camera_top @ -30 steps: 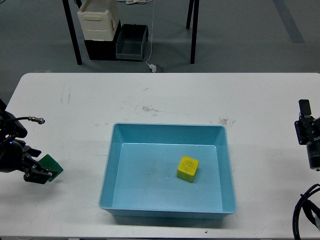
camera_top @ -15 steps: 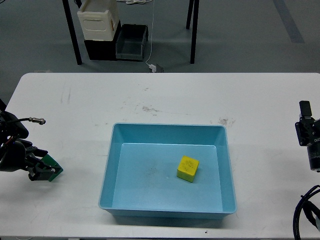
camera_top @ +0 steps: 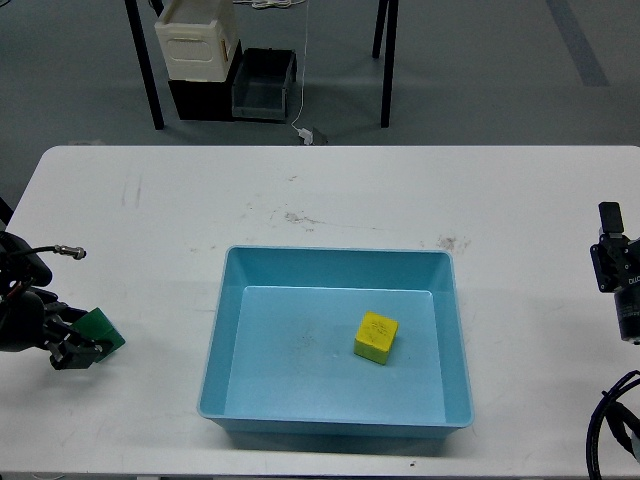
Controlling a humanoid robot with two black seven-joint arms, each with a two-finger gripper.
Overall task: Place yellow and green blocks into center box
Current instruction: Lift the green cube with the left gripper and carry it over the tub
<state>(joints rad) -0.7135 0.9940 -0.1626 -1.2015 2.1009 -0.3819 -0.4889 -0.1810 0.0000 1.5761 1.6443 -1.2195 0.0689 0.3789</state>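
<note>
A yellow block (camera_top: 375, 337) lies inside the light blue box (camera_top: 218, 330) at the table's centre, right of its middle. A green block (camera_top: 99, 331) sits at the far left of the table, held between the fingers of my left gripper (camera_top: 82, 345), which is shut on it just above or on the table. My right gripper (camera_top: 608, 245) is at the far right edge, seen end-on and dark; its fingers cannot be told apart, and it is well away from the box.
The white table (camera_top: 330, 200) has scuff marks behind the box. Beyond the table's far edge stand black legs, a cream container (camera_top: 197, 40) and a dark bin (camera_top: 262, 85) on the floor. Cables hang at the lower right corner.
My left gripper has shifted slightly left and down, the green block staying in place at the table's left edge. The yellow block, box and right arm have not moved.
</note>
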